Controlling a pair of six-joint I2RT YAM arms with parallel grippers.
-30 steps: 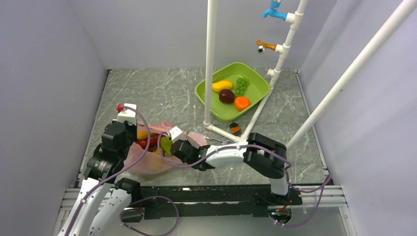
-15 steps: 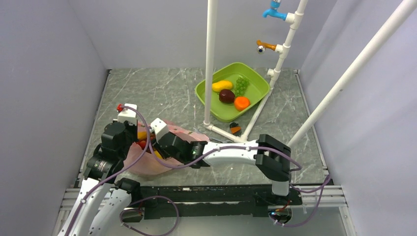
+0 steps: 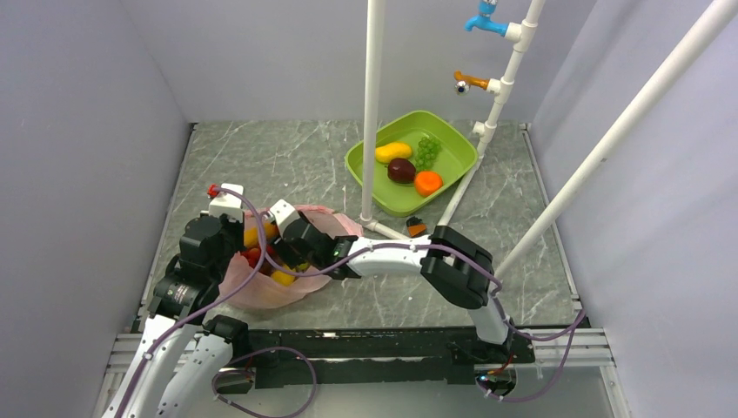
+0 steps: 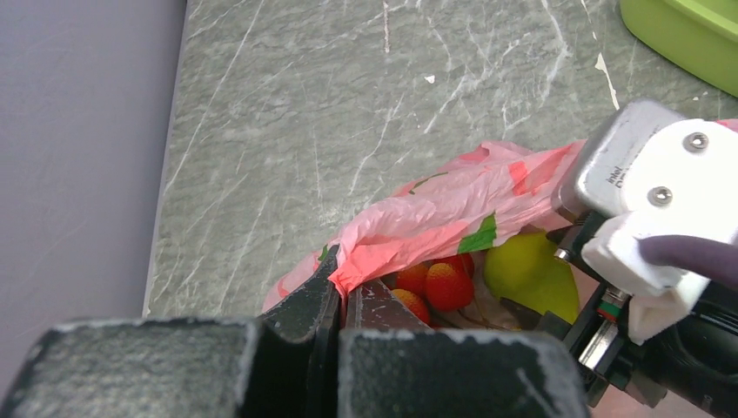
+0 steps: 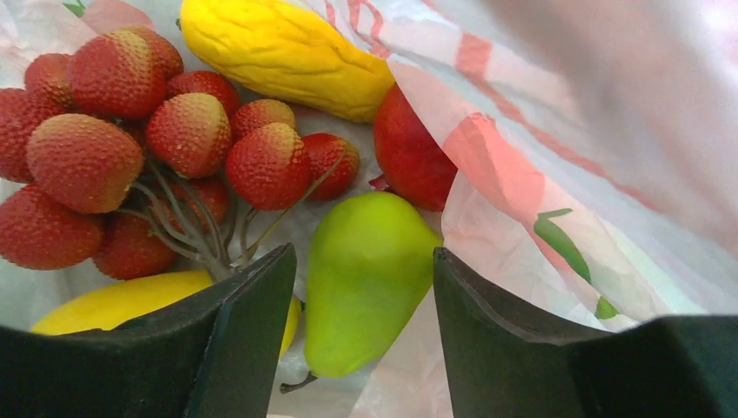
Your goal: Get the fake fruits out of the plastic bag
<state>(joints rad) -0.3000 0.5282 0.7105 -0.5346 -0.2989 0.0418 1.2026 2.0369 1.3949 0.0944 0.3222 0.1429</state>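
Observation:
The pink plastic bag (image 3: 261, 292) lies at the table's near left. My left gripper (image 4: 341, 296) is shut on the bag's edge (image 4: 409, 231) and holds its mouth up. My right gripper (image 5: 364, 287) is open inside the bag, its jaws either side of the green pear (image 5: 370, 274) without touching it. The red lychee cluster (image 5: 148, 165), a yellow banana (image 5: 278, 57) and the red apple (image 5: 413, 157) lie beyond the pear. The pear (image 4: 531, 274) and lychees (image 4: 444, 283) also show in the left wrist view. From above, my right gripper (image 3: 283, 248) hides most of the fruit.
A green tub (image 3: 452, 174) at the back right holds a yellow mango, green grapes, a maroon fruit and an orange fruit. White pipes (image 3: 372, 113) stand in front of the tub, with a small orange and black piece (image 3: 417, 228) at their base.
My right arm has reached left and pushed its gripper into the bag's mouth, over the fruit. My left gripper has kept its hold on the bag's edge.

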